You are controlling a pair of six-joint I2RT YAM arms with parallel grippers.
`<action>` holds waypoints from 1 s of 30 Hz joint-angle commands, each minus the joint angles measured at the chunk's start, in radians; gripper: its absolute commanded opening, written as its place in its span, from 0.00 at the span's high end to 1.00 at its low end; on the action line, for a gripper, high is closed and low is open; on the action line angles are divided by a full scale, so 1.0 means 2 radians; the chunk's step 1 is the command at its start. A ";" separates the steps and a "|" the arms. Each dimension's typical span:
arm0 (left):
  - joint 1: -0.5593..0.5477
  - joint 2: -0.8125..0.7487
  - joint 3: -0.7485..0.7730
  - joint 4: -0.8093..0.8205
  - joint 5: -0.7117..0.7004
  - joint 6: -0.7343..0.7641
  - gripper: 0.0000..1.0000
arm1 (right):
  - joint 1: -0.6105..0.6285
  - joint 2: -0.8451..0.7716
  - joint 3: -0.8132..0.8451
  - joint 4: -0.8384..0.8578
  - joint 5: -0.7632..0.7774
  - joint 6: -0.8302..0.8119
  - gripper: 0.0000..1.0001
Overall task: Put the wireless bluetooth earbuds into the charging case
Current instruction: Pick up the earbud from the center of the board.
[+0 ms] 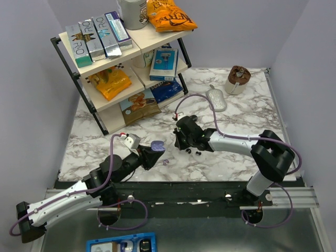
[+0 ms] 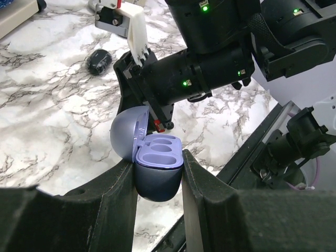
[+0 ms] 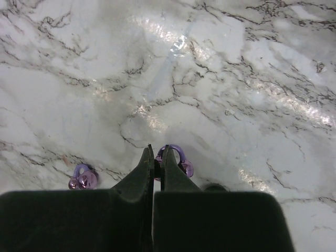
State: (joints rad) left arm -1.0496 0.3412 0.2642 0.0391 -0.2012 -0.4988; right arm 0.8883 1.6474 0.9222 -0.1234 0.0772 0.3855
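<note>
in left gripper (image 2: 157, 181): charging case (image 2: 159, 155) (hinged open)

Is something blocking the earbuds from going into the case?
Nothing visible. The case, held by the left gripper, is open, both wells empty. One earbud sits at the tips of the shut right gripper, the other earbud beside it on the table.

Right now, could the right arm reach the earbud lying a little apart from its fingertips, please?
Probably yes: that earbud lies on bare marble close beside the right gripper, nothing between them, though the shut jaws would need opening first.
</note>
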 commanded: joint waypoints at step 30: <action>-0.011 0.343 -0.134 0.642 0.006 0.199 1.00 | -0.012 -0.354 -0.088 -0.005 -0.025 -0.005 0.99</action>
State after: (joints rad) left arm -1.0645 0.8360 0.0441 0.8715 -0.2012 -0.2909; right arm 0.8635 0.9684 0.7410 -0.0715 0.0391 0.3733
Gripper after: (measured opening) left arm 0.415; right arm 0.028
